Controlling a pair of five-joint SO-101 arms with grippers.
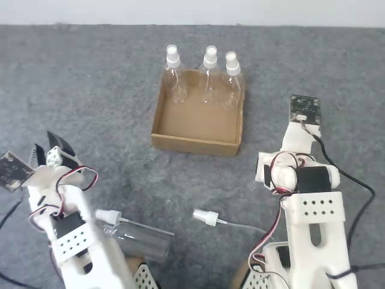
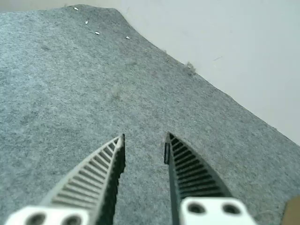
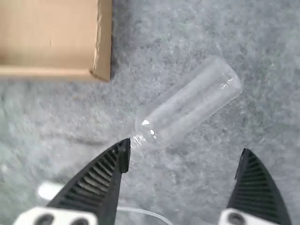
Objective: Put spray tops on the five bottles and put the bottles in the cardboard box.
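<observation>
The cardboard box (image 1: pixel 195 144) sits at the middle back, with three capped bottles (image 1: pixel 209 75) standing along its far wall. A fourth, uncapped bottle (image 1: pixel 135 236) lies by the left arm's base, with a loose spray top beside it. Another loose spray top (image 1: pixel 206 216) lies on the mat between the arms. An uncapped clear bottle (image 3: pixel 187 110) lies near the box corner (image 3: pixel 101 42). My right gripper (image 3: pixel 185 150) hangs open wide over it, one fingertip (image 3: pixel 123 145) close to the bottle's neck. My left gripper (image 2: pixel 145 138) is open over bare mat at the left (image 1: pixel 51 149), holding nothing.
Grey felt mat (image 1: pixel 108 102) covers the table and ends at a white surface (image 2: pixel 225 42) at the back. The right arm (image 1: pixel 298 174) stands beside the box's right front corner. The thin tube of the spray top between the arms trails toward the right arm's base.
</observation>
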